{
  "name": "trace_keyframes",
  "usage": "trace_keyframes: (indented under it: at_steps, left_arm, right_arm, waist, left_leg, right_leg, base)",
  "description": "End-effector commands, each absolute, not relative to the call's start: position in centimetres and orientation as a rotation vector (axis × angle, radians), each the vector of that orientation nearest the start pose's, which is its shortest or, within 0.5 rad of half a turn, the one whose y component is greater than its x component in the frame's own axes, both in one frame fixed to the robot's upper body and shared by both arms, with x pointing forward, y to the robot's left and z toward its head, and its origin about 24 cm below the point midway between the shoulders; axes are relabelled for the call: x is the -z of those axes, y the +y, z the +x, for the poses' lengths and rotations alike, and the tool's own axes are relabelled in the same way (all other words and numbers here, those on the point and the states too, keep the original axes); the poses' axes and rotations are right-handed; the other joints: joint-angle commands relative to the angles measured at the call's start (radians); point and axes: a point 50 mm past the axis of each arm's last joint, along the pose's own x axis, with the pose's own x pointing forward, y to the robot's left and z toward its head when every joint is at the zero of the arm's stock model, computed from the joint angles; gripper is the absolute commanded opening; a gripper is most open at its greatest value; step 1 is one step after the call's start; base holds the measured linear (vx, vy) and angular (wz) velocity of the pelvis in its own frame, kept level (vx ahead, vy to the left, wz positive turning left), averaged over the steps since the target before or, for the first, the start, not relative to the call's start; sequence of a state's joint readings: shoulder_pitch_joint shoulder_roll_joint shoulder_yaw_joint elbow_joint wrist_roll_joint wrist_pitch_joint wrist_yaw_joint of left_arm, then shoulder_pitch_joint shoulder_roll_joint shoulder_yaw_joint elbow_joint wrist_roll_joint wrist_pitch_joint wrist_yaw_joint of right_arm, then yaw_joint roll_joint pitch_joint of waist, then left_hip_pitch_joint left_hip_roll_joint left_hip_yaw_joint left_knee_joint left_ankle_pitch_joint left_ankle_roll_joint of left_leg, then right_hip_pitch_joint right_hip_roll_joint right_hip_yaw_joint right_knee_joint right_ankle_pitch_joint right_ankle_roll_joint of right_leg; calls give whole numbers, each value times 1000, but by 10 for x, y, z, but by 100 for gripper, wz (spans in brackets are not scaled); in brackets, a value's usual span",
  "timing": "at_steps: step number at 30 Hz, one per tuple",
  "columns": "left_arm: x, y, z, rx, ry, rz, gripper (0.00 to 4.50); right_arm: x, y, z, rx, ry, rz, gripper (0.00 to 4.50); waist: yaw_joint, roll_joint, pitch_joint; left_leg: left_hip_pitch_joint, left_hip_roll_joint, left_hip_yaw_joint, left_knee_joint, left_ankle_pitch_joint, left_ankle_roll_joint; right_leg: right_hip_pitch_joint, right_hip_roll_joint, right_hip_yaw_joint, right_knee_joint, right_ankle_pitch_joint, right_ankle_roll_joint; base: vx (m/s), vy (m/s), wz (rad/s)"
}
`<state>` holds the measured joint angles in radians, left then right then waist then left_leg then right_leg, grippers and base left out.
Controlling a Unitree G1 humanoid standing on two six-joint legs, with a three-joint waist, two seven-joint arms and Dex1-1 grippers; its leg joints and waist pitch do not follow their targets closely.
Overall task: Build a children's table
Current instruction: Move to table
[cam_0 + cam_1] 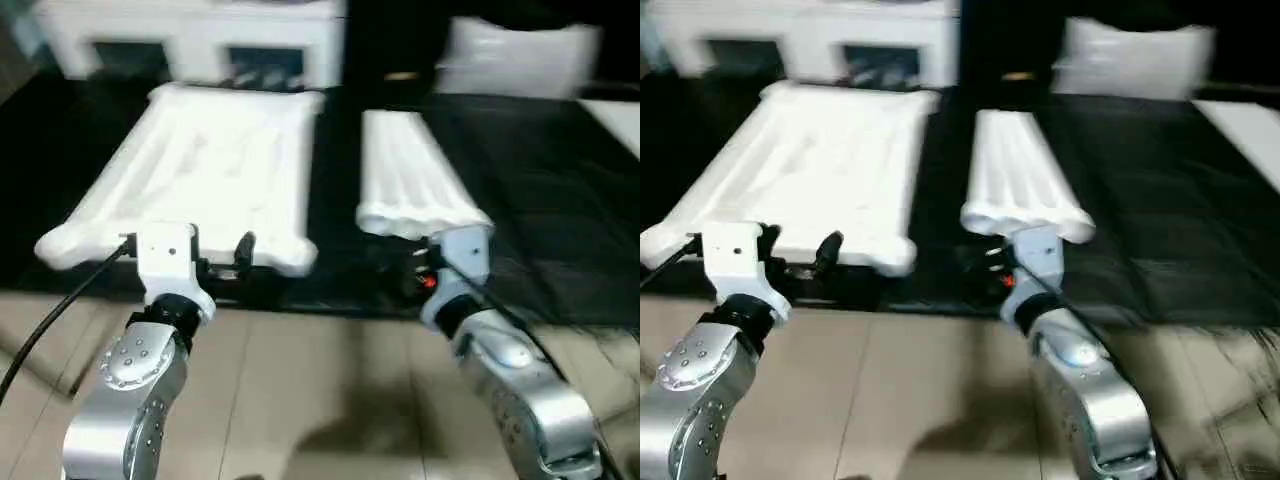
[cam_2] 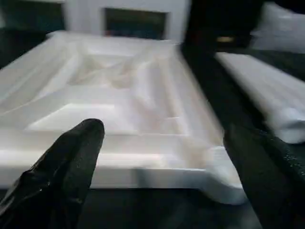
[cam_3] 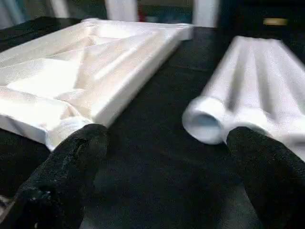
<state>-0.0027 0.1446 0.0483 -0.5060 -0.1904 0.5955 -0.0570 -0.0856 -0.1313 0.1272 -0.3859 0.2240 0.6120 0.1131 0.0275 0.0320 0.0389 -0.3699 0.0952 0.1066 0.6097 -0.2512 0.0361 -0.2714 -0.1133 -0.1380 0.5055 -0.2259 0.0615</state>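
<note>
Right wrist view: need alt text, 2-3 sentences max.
The right gripper has its two black fingers spread wide over a black mat, holding nothing. Ahead on one side lies the white plastic rectangular tabletop, ribbed underside up; on the other lies a bundle of long white cylindrical tube legs, one open end facing the camera.

tabletop (image 1: 210,160): white smooth plastic | legs (image 1: 410,180): white plastic | mat (image 1: 540,190): black matt cloth

Both silver forearms reach forward, left gripper (image 2: 162,167) and right gripper (image 3: 167,167) spread wide, empty.
</note>
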Motion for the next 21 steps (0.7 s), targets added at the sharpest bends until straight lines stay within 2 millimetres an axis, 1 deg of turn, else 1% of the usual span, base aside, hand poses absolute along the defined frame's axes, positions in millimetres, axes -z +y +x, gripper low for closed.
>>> trace_keyframes:
  at_steps: [1, 2, 3, 4, 5, 6, 7, 8, 9, 10, 11, 12, 13, 14, 15, 16, 17, 18, 19, 20, 21]
  left_arm:
    - [-108, 170, 240, 77, 83, -32, 450]
    - [-108, 170, 240, 79, 84, -30, 450]
    - [-108, 170, 240, 81, 85, -27, 450]
    - [-108, 170, 240, 89, 86, -19, 450]
    - [-108, 170, 241, 95, 86, -14, 450]
    - [-108, 170, 241, 95, 86, -14, 450]
    - [-109, 169, 242, 103, 82, -14, 450]
    - [-109, 169, 242, 103, 82, -14, 450]
    - [-110, 167, 245, 119, 77, -17, 450]
    - [-110, 167, 245, 119, 77, -17, 450]
    - [-110, 166, 246, 125, 76, -17, 450]
    - [-110, 166, 246, 125, 76, -17, 450]
    - [-110, 166, 246, 125, 76, -17, 450]
    - [-110, 164, 247, 135, 78, -18, 450]
    - [-111, 164, 248, 141, 79, -18, 450]
    - [-111, 162, 250, 154, 81, -17, 450]
    - [-111, 161, 251, 159, 80, -18, 450]
    - [-111, 160, 251, 162, 78, -19, 450]
    - [-111, 158, 253, 169, 75, -23, 450]
    - [-111, 158, 253, 171, 74, -24, 450]
    - [-111, 158, 253, 171, 74, -24, 450]
  right_arm:
    - [-93, -111, 253, -389, 175, 53, 441]
    - [-93, -110, 253, -393, 175, 52, 441]
    - [-93, -111, 252, -394, 174, 50, 441]
    - [-93, -111, 252, -393, 171, 44, 441]
    - [-93, -111, 251, -392, 169, 40, 441]
    - [-93, -111, 251, -392, 169, 40, 441]
    - [-93, -112, 250, -378, 164, 36, 441]
    - [-93, -112, 250, -378, 164, 36, 441]
    - [-93, -116, 248, -340, 158, 35, 441]
    - [-93, -116, 248, -338, 158, 35, 441]
    - [-92, -118, 248, -323, 158, 36, 441]
    - [-92, -118, 248, -323, 158, 36, 441]
    - [-92, -118, 248, -323, 158, 36, 441]
    - [-92, -120, 247, -304, 159, 34, 441]
    - [-92, -121, 247, -296, 160, 33, 441]
    - [-92, -122, 246, -284, 160, 28, 441]
    - [-93, -123, 246, -278, 159, 25, 441]
    - [-93, -123, 246, -276, 158, 24, 441]
    - [-93, -124, 246, -270, 155, 17, 441]
    - [-93, -124, 246, -270, 155, 15, 441]
    - [-93, -124, 246, -270, 155, 15, 441]
  waist:
    - [-44, 49, -73]
    - [-44, 27, -64]
    - [-28, 26, -52]
    - [-24, 20, -42]
    - [-20, 1, -42]
    - [-16, -10, -38]
    - [-11, -58, -44]
    - [31, -79, -39]
    - [42, -60, -42]
    - [41, -70, -39]
    - [42, -61, -29]
    - [41, -52, -27]
    - [39, -39, -14]
    - [36, 3, -8]
    - [25, 38, -11]
    - [-25, 52, -2]
    - [-36, 63, -34]
    - [-50, 63, -44]
    - [-53, 58, -28]
    - [-54, 55, -33]
    - [-53, 48, -28]
  left_leg:
    - [173, 97, -102, -75, 95, 299]
    - [212, 178, -175, -64, 234, 371]
    - [190, 182, -155, -62, 249, 370]
    - [148, 177, -128, -89, 247, 382]
    - [135, 150, -88, -97, 196, 359]
    - [123, 121, -67, -98, 138, 330]
    - [98, 34, -22, -56, -32, 244]
    - [27, -38, 1, 74, -157, 155]
    - [-18, -8, -34, 117, -81, 78]
    - [-37, -5, -38, 128, -50, 46]
    - [-45, -1, -41, 134, -4, -1]
    - [-45, 9, -42, 130, 19, -15]
    - [-45, 29, -36, 94, 70, -21]
    - [-11, 68, -33, 12, 51, -14]
    - [6, 79, -32, -26, 0, -27]
    - [56, 154, -101, -114, -375, -64]
    - [135, 195, -163, -125, -452, -11]
    - [149, 198, -175, -120, -401, 48]
    - [134, 181, -150, -110, -274, 179]
    - [140, 173, -144, -107, -236, 213]
    - [132, 164, -126, -110, -221, 233]
  right_leg:
    - [-70, 54, 6, 51, -216, -135]
    - [-152, 46, 53, 157, -220, -42]
    - [-167, 37, 65, 180, -190, -10]
    - [-175, 32, 77, 220, -124, 31]
    - [-176, 29, 90, 197, -32, 16]
    - [-163, 22, 104, 157, 15, -10]
    - [-98, -17, 165, 61, 31, -43]
    - [-5, -116, 283, -24, -303, -89]
    - [46, -154, 295, -11, -367, -195]
    - [50, -135, 280, -5, -346, -227]
    - [43, -112, 252, -7, -300, -296]
    - [38, -111, 239, -12, -296, -338]
    - [21, -84, 189, -28, -361, -375]
    - [-1, -51, 140, -37, -472, -346]
    - [3, -17, 111, -28, -477, -312]
    - [-54, 78, 77, 81, -421, -209]
    - [-91, 64, 85, 177, -215, -152]
    - [-108, 59, 83, 193, -151, -110]
    - [-137, 46, 81, 215, -78, -41]
    - [-146, 42, 80, 214, -59, -31]
    - [-147, 40, 82, 208, -39, -30]
  base:
    - [220, 10, 52]
    - [224, -22, 33]
    - [224, -22, 33]
    - [163, -50, 14]
    - [130, -56, 3]
    - [130, -56, 3]
    - [135, -94, 1]
    - [152, -112, 2]
    - [152, -112, 2]
    - [140, -70, -5]
    - [118, -26, -7]
    - [118, -26, -7]
    - [112, 19, -4]
    - [123, 92, -2]
    - [123, 92, -2]
    - [131, 152, 0]
    - [143, 120, 0]
    - [143, 120, 0]
    - [150, 68, 6]
    - [119, 39, 3]
    - [119, 39, 3]
